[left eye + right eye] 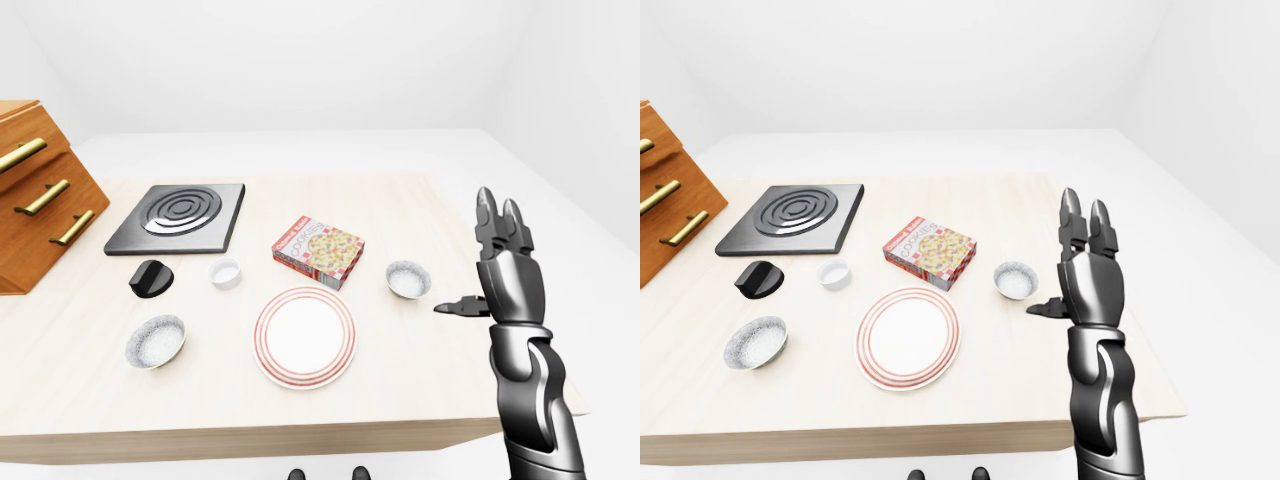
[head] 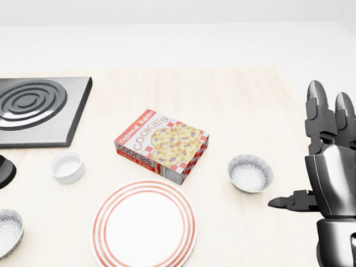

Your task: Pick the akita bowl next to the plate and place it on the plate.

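On the table (image 1: pixel 420 215), the akita bowl (image 2: pixel 251 173) sits upright beside the plate (image 2: pixel 144 225).

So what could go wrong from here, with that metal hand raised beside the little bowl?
The right hand is open, nothing held yet. Two look-alike speckled bowls flank the plate: one near the hand, another far left; it might choose wrongly. Reaching in, it could bump the cookie box or push the bowl away.

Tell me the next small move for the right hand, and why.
Probably swing the right hand left and down toward the speckled bowl just right of the plate. The hand stands raised with fingers open and empty, right of that bowl, which is not yet on the plate.
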You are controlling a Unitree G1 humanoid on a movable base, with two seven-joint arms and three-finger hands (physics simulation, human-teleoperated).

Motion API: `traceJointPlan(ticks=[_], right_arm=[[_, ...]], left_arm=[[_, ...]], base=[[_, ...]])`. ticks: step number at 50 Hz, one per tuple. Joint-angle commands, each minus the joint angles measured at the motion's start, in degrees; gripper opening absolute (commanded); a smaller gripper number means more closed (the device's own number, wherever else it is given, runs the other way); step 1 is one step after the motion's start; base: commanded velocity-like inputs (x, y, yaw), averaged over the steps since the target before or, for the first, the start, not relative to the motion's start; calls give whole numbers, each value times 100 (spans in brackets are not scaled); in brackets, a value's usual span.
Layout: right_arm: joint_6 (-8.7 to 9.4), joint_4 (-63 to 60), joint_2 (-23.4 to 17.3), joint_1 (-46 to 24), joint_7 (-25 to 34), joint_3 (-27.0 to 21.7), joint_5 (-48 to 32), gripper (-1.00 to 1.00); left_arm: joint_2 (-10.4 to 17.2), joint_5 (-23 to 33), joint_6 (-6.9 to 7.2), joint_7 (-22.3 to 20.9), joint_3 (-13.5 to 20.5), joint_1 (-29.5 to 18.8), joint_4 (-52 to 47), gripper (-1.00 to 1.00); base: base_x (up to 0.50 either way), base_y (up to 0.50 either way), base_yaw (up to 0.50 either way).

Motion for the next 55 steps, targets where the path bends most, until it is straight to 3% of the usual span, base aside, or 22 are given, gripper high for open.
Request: traceJointPlan(ticks=[1, 4, 23, 39, 55], right_arm=[[-307, 236, -27, 79, -201, 81, -538, 100], [-396, 364, -41, 101, -316, 126, -743, 100], [-396, 1375, -88, 107, -883, 266, -990, 100], [-396, 1671, -179, 55, -970, 251, -992, 100], [-396, 2533, -221, -357, -1425, 650, -1300, 100]], left_arm=[[-6, 8, 0, 9, -3, -10, -3, 100], [-18, 11, 0, 6, -5, -12, -3, 100], [-23, 22, 0, -19, 65, 58, -59, 100], [-11, 12, 0, -25, 44, 44, -51, 100], [-51, 66, 0, -15, 103, 60, -84, 100]], base=[[0, 0, 0], [0, 0, 0], [0, 0, 0], [0, 0, 0], [0, 0, 0]])
